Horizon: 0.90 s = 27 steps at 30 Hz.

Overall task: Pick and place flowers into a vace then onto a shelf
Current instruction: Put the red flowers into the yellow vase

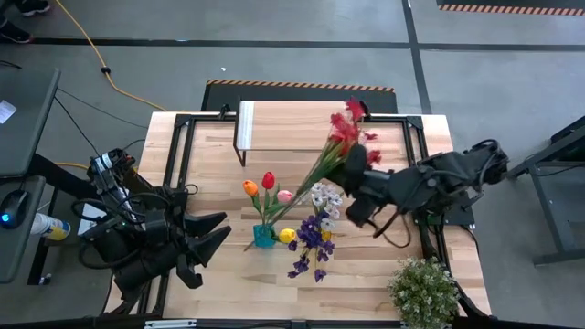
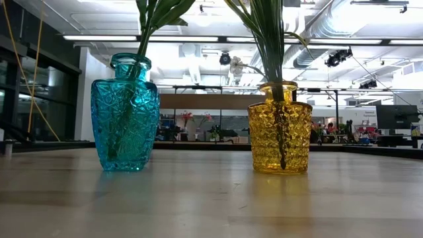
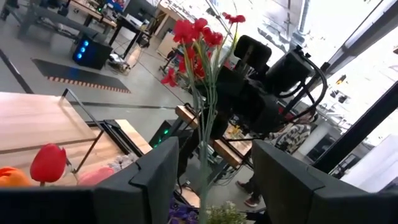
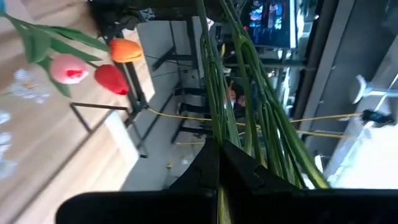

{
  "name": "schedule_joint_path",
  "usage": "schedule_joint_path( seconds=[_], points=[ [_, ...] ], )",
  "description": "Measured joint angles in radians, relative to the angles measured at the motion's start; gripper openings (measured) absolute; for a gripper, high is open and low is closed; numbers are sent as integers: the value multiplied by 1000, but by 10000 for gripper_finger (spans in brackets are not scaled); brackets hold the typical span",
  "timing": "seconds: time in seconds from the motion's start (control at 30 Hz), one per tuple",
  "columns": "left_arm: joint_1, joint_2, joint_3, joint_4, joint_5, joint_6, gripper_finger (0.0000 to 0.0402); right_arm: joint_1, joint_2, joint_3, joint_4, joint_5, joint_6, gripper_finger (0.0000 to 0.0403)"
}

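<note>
The right pincer [image 1: 350, 179] is clamped on the green stems of a red spray of artificial flowers [image 1: 348, 125], held slanting above the middle of the light wooden desk [image 1: 219, 146], its blooms over the low wood-topped shelf with black legs [image 1: 283, 125] at the far edge. Its lower stem end reaches toward the teal cut-glass vase [image 2: 125, 114], which holds orange, red and pink tulips [image 1: 267, 186]. Just beside it a yellow cut-glass vase [image 2: 279, 128] carries purple and white sprays [image 1: 315, 228]. The left pincer [image 1: 216, 234] waits half-open and empty near the desk's left edge. A bushy pale-green potted plant [image 1: 423, 291] sits at the near right corner.
</note>
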Motion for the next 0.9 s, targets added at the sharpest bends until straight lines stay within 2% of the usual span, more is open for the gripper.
schedule_joint_path(
  seconds=[0.2, 0.4, 0.77, 0.9],
  points=[
    [0, 0, 0, -5, -46, -43, 239, 1, 49, 0, 139, -19, -167, 0],
    [0, 0, 0, -73, -69, -131, 239, -1, 83, 0, 242, -75, -267, 0],
    [0, 1, 0, -286, -68, -368, 239, -29, 112, 0, 333, -158, -353, 0],
    [0, 1, 0, -377, -27, -482, 239, -28, 112, 0, 355, -203, -372, 0]
  ],
)
